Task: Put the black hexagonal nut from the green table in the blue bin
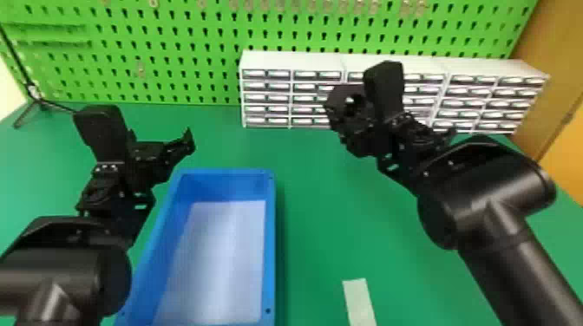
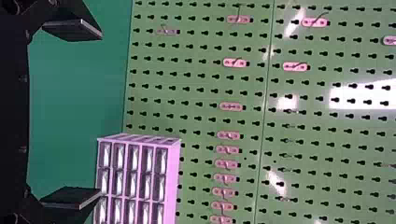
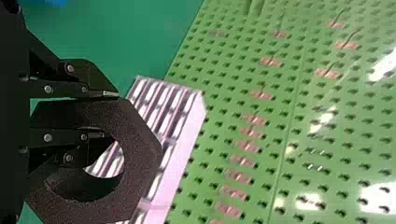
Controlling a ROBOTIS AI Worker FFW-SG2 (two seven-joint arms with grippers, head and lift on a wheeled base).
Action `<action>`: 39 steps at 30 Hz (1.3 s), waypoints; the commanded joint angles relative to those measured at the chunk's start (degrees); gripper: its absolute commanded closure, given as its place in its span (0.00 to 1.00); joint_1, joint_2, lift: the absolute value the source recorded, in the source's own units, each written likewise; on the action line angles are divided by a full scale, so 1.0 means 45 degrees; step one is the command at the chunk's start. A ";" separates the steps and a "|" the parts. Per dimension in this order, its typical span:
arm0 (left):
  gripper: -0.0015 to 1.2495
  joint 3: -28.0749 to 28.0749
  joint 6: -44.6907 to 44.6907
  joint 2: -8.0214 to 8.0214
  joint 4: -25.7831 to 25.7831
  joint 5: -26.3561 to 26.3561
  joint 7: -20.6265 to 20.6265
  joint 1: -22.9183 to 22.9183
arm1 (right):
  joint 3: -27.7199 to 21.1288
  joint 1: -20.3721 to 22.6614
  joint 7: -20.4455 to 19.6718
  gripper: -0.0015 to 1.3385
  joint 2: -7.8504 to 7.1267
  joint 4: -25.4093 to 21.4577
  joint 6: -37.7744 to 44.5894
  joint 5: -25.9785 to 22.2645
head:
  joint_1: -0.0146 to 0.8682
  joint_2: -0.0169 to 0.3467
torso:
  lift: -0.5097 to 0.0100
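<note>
Gripping the black hexagonal nut [image 1: 337,103] by one side of its ring, the right claw [image 3: 114,115] holds it off the green bench [image 1: 316,216], in front of the white drawer unit [image 1: 269,97]. One finger [image 3: 100,135] passes through the hole and the other [image 3: 105,92] lies along the outside, with the nut's wall pinched between them. The hole faces roughly toward the robot in the head view.

The blue bin [image 1: 225,171] sits on the bench to the robot's left of the nut and closer to the robot, its long axis running away from the robot. A pale sheet [image 1: 217,260] lines its floor. The left claw [image 2: 101,114], its fingers spread wide with nothing between them, hangs by the bin's far left corner, nearer the bin than the loaded right claw.

Carrying the nut to the bin appears to be the step in hand, with the pickup done and the drop to come. The right claw likely needs to travel left and back toward the robot, crossing the bin's long right wall before letting go. The finger through the hole could snag the nut at release, and swinging too far left could bring the arms together.
</note>
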 commanded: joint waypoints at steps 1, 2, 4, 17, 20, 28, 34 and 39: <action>0.09 0.0067 0.0003 -0.0010 0.0000 -0.0031 0.0000 0.0015 | 0.0837 -0.0307 -0.0001 0.76 -0.0243 0.0002 -0.0726 -0.1108 | 0.80 0.07 | 0.79; 0.09 0.0087 0.0003 -0.0010 0.0000 -0.0031 0.0000 0.0035 | 0.0993 -0.0366 -0.0001 0.76 -0.0282 0.0002 -0.0785 -0.1362 | 0.80 0.07 | 0.79; 0.09 0.0106 0.0003 -0.0010 0.0000 -0.0051 0.0000 0.0035 | 0.1345 -0.0502 -0.0001 0.76 -0.0399 0.0002 -0.1039 -0.1811 | 0.80 0.07 | 0.79; 0.09 0.0165 0.0003 -0.0010 0.0000 -0.0148 0.0000 0.0035 | 0.3278 -0.1069 0.0018 0.76 -0.0614 0.0002 -0.1351 -0.3550 | 0.80 0.07 | 0.79; 0.09 0.0184 0.0003 -0.0010 0.0000 -0.0148 0.0000 0.0015 | 0.3669 -0.1127 0.0018 0.76 -0.0653 0.0002 -0.1351 -0.3784 | 0.80 0.07 | 0.79; 0.09 0.0184 0.0003 -0.0010 0.0000 -0.0148 0.0000 -0.0004 | 0.4626 -0.1362 0.0018 0.76 -0.0673 0.0002 -0.1351 -0.4292 | 0.80 0.07 | 0.79; 0.09 0.0184 0.0003 -0.0010 0.0000 -0.0187 0.0000 -0.0024 | 0.5153 -0.1538 0.0018 0.76 -0.0673 0.0021 -0.1351 -0.4565 | 0.80 0.07 | 0.79; 0.09 0.0184 0.0003 -0.0010 0.0000 -0.0207 0.0000 -0.0063 | 0.5622 -0.1694 0.0018 0.76 -0.0673 0.0041 -0.1351 -0.4761 | 0.80 0.07 | 0.79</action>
